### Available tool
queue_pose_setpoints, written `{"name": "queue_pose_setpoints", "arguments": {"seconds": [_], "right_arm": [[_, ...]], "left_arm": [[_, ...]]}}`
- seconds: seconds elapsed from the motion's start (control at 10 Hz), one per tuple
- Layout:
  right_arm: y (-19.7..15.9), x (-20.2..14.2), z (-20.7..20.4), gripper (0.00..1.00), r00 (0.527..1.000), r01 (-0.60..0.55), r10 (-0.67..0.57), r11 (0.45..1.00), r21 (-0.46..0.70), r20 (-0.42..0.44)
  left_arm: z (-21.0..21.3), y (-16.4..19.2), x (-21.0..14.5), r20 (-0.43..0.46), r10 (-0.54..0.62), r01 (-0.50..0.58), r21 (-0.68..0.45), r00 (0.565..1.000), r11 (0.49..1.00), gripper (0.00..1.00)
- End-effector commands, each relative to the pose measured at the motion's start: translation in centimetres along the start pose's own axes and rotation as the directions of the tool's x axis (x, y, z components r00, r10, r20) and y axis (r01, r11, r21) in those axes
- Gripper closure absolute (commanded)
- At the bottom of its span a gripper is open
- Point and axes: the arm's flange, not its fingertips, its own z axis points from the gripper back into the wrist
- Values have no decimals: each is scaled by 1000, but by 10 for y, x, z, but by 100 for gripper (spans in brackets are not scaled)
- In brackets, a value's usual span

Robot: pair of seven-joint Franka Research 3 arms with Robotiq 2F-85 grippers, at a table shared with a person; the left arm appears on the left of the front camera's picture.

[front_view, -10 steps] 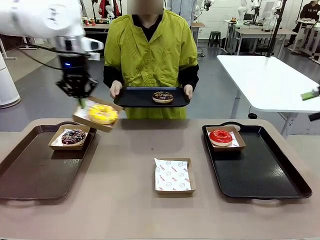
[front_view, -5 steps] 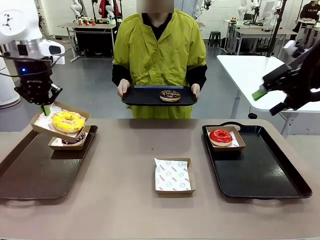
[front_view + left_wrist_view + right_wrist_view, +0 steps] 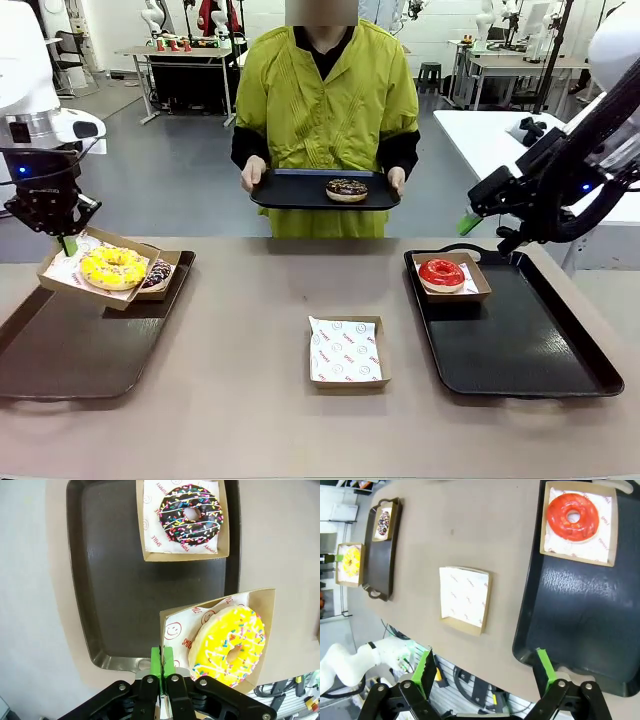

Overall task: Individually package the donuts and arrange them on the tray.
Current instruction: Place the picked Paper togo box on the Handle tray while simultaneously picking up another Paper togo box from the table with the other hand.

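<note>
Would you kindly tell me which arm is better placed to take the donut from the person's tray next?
Probably the right: the right gripper is open and empty, while the left gripper is shut on the yellow donut's box.

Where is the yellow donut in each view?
Front view: yellow donut far left, in a box pinched by the left claw.
Left wrist view: yellow donut lower right.
Right wrist view: yellow donut at the left edge, small.
Shared landmark: the dark sprinkled donut boxed on the tray nearby.

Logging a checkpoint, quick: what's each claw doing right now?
Left claw: shut on the box holding the yellow donut.
Right claw: open, empty.
</note>
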Motion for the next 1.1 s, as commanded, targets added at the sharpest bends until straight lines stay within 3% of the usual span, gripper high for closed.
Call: {"name": "queue_pose_setpoints", "arguments": {"seconds": [0.0,0.7,1.0], "right_arm": [[0,0,6,0,1000,0,0,1000,2,6],[-2,0,6,0,1000,2,-2,1000,16,10],[40,-2,-32,0,998,-33,20,977,-208,-62]], "left_arm": [[4,-4,1,3,-5,5,1,1000,1000,99],[0,-4,0,1,-7,7,1,1000,1000,99],[-13,29,-18,4,-44,44,-1,999,999,99]]}}
